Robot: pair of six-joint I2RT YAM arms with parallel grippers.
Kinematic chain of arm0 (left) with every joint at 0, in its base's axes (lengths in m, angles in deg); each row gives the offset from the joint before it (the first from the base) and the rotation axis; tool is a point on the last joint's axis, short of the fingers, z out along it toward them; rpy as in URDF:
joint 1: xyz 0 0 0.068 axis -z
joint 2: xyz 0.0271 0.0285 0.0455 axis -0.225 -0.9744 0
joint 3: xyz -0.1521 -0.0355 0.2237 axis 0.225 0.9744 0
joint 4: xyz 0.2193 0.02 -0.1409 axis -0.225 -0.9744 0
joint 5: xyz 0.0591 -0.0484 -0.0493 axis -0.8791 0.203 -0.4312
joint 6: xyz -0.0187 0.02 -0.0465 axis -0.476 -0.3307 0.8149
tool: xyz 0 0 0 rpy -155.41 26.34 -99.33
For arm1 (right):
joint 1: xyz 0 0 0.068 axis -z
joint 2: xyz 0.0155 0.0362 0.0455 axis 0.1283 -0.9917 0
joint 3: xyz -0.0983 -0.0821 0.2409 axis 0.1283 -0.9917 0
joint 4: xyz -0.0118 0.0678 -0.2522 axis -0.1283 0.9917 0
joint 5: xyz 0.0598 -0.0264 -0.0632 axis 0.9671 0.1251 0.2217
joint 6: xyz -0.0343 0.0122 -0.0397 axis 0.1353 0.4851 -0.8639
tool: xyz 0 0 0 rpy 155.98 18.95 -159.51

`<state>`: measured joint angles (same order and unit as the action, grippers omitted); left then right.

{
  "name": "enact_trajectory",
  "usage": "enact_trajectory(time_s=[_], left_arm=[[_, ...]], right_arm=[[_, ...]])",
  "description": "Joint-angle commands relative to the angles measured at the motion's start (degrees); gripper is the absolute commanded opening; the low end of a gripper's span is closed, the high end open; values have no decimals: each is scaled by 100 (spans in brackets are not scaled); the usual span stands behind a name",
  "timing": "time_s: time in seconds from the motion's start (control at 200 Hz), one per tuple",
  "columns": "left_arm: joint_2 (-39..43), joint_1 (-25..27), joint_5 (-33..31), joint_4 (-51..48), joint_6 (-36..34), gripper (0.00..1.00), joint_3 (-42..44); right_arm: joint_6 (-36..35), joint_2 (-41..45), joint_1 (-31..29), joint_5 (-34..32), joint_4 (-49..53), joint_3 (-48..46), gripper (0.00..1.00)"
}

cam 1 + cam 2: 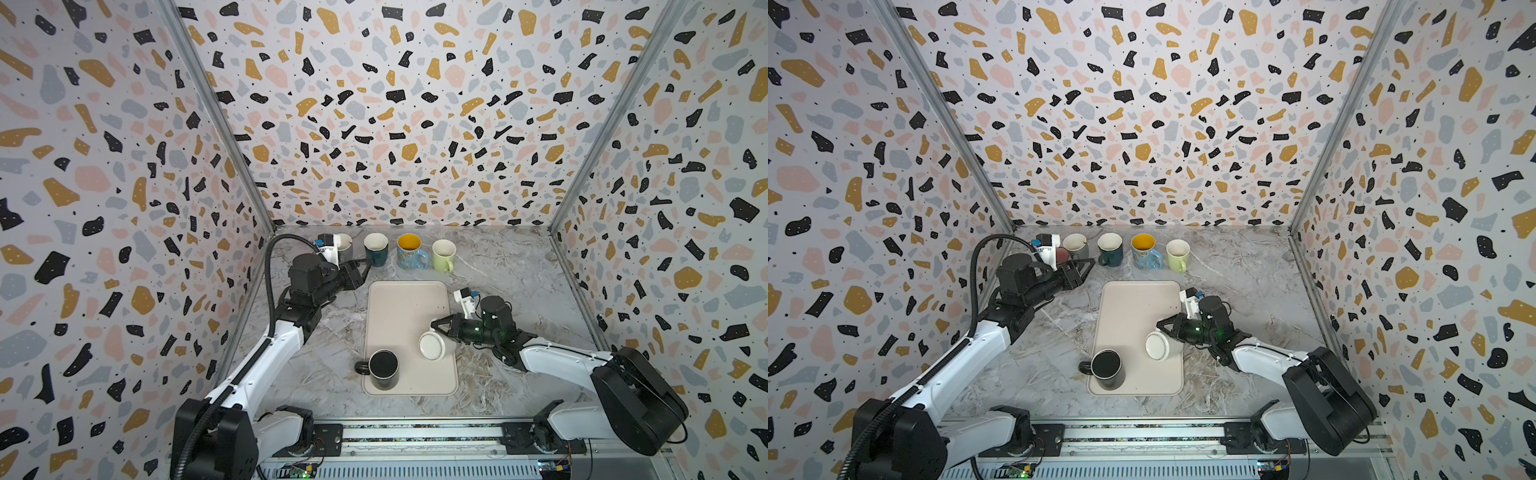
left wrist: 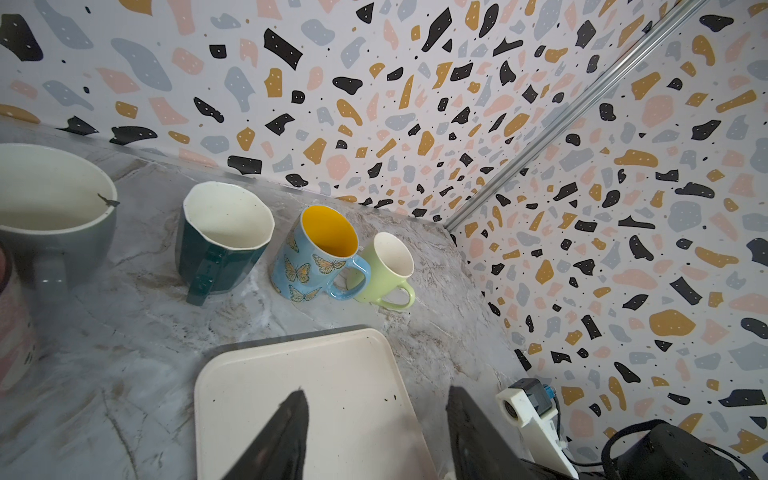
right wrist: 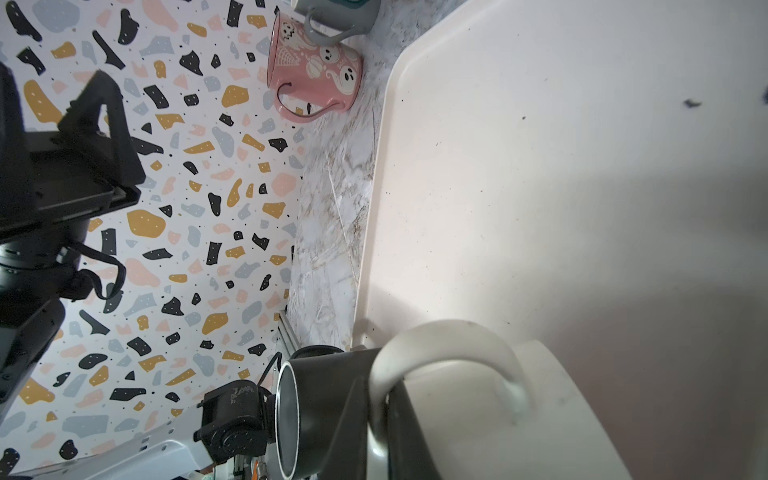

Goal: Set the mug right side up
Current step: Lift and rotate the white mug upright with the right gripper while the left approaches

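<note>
White mug lying tilted, base uppermost, on the right side of the cream tray, near a black mug. Right gripper is clamped on the white mug's handle. Left gripper has its jaws parted and empty, beside the rear row of upright mugs.

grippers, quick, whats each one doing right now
Left gripper: open, holding nothing.
Right gripper: closed on the handle of the white mug.

White arms, black joints
</note>
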<state>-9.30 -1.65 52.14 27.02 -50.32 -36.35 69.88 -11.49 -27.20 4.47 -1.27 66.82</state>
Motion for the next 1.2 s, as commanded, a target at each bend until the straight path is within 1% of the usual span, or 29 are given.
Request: enact_trajectory(time_s=[0.0,0.165,0.245,0.516,0.666,0.786,0.936,1.086,1.196], left_arm=[[-43,-19,164,133,-69,54,-183],[-72,-19,310,19,-115,53,-238],[-119,-19,398,-160,-173,53,-330],[-352,-2,627,-1709,-852,50,-1063],[-436,24,724,-2275,-1109,50,-1267],[-528,75,1030,-2554,-1284,48,-1293],[-699,348,1060,-3276,-1753,48,-1540],[-1000,957,931,-4163,-2377,48,-1978],[-1238,1202,905,-4564,-2578,47,-2160]], right_arm=[[-589,108,-234,-158,235,352,0],[-1150,373,-533,-537,445,408,0],[-1548,549,-709,-778,531,411,0],[-2954,848,-1241,-1509,1057,755,0],[-3519,869,-1409,-1824,1187,864,0],[-3858,901,-1499,-1962,1185,851,0],[-4327,983,-1662,-2037,1192,889,0],[-4924,1018,-1921,-2211,1380,1050,0],[-5239,1019,-2034,-2292,1436,1105,0]])
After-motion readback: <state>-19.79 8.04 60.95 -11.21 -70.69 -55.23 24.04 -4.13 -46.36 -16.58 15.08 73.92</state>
